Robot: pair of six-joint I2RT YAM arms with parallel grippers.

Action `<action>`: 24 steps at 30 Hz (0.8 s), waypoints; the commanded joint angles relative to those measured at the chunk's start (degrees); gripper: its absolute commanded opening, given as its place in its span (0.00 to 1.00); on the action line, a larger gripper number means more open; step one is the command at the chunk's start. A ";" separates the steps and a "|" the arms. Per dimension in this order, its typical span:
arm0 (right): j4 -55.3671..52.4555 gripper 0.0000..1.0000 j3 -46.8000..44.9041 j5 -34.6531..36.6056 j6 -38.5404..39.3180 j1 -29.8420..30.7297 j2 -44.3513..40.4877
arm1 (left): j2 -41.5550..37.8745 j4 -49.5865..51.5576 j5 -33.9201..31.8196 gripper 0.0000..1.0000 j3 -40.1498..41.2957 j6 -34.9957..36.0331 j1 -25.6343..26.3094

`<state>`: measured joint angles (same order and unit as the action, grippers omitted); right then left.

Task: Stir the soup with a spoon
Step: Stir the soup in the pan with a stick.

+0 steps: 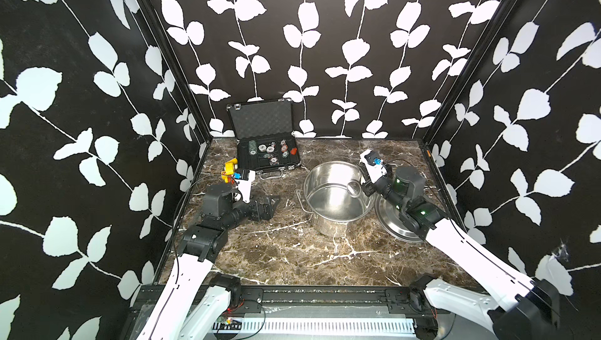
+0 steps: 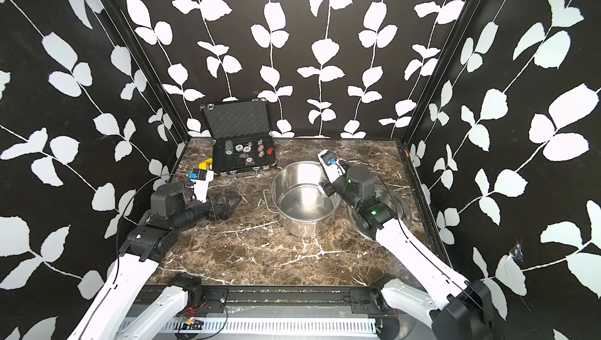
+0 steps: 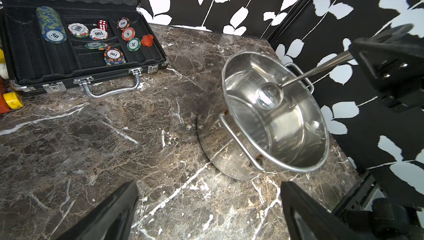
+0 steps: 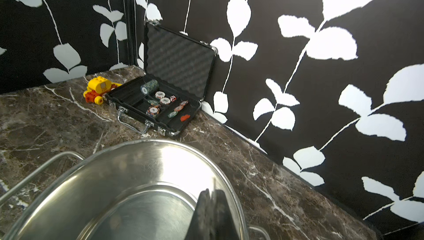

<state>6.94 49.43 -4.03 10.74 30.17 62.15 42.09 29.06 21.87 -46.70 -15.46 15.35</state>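
- Nearest us on the right of the brown marbled counter (image 1: 292, 257) lies a round steel lid (image 1: 388, 223), flat, partly under the right arm and just right of the pot.
- On the left, the left tool (image 3: 208, 185) hangs low over bare counter with its jaws wide apart, holding nothing, well apart from the pot.
- The shiny round steel pot (image 1: 328, 226) stands uncovered at centre-right. We see only bright metal inside and cannot make out any soup.
- The right tool (image 1: 366, 187) is clamped on the upper handle of the long slender silver metal spoon (image 1: 353, 188). The handle slopes down leftward from the jaws, so the small round bowl sits within the pot's mouth near its right wall. How deep it reaches we cannot tell.
- We judge the spoon light, rigid and slick. A thin polished handle may twist or slide in the jaws, so a firm hold high on the handle suits stirring and keeps the tool clear of the rim.
- Far left stands an open black case (image 1: 260, 120) of poker chips, and beside it a yellow and red toy (image 1: 230, 169).
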 commanded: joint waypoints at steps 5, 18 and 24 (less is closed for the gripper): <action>-2.13 0.00 -0.82 -6.87 0.67 -1.08 0.16 | -0.12 -0.41 -2.19 0.99 1.16 4.43 0.12; -9.59 0.00 4.63 -15.28 6.86 8.94 5.78 | -3.74 -1.99 -6.61 0.99 4.44 8.54 0.11; -7.64 0.00 13.13 -17.69 8.15 12.43 17.60 | -4.72 -3.54 -7.33 0.99 6.43 8.43 0.14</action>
<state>-3.60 58.59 -19.75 17.23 41.82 76.27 38.22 27.75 15.35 -41.32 -7.88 15.35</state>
